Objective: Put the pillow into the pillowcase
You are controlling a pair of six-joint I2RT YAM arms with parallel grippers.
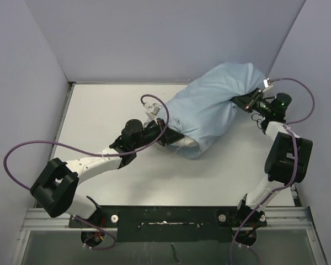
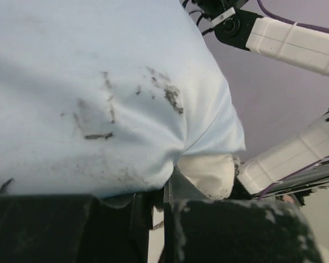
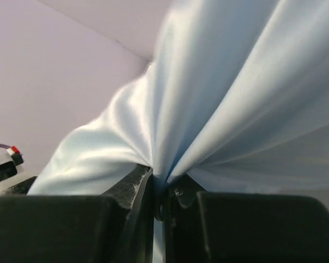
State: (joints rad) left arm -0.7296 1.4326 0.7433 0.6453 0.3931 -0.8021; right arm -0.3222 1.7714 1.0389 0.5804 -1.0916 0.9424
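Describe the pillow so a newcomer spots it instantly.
On the white table, find the bulging light blue pillowcase. At its near-left open end, beside the left gripper, an off-white stuffed corner pokes out: the pillow. It is cream and plump, not thin blue cloth.

Left arm bent, held high, left pincer clamped tight — right arm elbow-up, right pincer pinched closed

White table, lavender walls, metal rail
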